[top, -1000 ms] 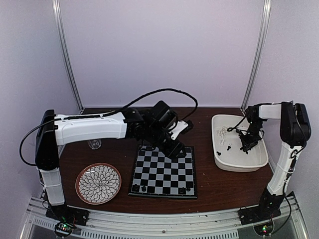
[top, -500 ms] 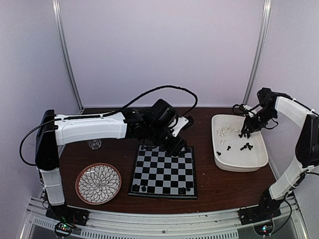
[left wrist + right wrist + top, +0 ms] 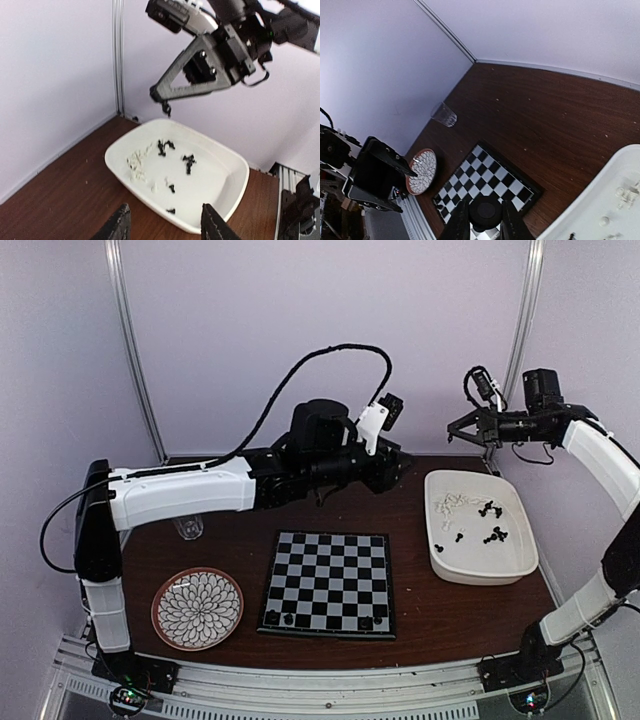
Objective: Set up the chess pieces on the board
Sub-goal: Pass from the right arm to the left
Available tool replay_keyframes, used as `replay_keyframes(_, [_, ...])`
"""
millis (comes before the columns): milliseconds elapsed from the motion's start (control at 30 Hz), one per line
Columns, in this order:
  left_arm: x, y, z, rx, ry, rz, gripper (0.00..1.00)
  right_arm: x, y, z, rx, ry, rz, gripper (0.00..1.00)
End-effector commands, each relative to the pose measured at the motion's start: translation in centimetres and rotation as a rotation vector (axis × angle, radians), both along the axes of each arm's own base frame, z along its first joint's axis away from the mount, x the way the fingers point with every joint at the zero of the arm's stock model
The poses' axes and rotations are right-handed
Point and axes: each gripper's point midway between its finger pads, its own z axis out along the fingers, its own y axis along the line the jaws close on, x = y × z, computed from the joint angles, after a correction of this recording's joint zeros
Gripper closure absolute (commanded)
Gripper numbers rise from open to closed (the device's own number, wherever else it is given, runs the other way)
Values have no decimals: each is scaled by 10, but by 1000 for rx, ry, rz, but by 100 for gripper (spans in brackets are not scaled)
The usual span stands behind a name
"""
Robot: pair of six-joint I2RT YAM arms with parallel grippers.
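The board [image 3: 330, 570] lies flat at the table's middle, with a few black chess pieces [image 3: 280, 618] on its near row. More black pieces [image 3: 165, 146] and white pieces [image 3: 135, 167] lie loose in the white tub [image 3: 505, 565]. My right gripper [image 3: 484, 222] hangs high above the table between tub and board, shut on a black chess piece [image 3: 485, 212] whose round base faces the camera. In the top view that right gripper [image 3: 452, 432] points left. My left gripper [image 3: 165, 227] is open and empty, raised behind the board and facing the tub; its place in the top view is [image 3: 398, 468].
A round flower-patterned plate [image 3: 197, 608] sits left of the board. A clear glass [image 3: 189, 530] stands behind it by the left arm. The white tub's rim [image 3: 120, 165] lies close to the right wall. Pale walls close in the back and both sides.
The left arm lifted off the board's far edge and swung up toward the tub. The right arm rose out of the tub and moved up and left with a black piece.
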Motion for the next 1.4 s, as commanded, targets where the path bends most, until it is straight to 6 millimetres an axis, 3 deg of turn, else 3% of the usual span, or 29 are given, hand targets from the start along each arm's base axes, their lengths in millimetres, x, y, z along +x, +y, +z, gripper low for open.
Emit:
replay_keyframes(0, [10,-13,63,-211,-141,9,53,-13,29,57,219,-57,107,85])
replay_keyframes(167, [11,-25,72,-272,-139,-18,57,-23,47,65,278,-51,159,84])
replay_keyframes(367, [13,-31,79,-302,-163,-16,66,-27,54,74,348,-35,189,84])
replay_keyframes(900, [22,-39,89,-333,-184,5,71,-35,61,73,353,-41,215,83])
replay_keyframes(1367, [28,-45,84,-311,-171,20,77,-39,62,77,367,-43,230,83])
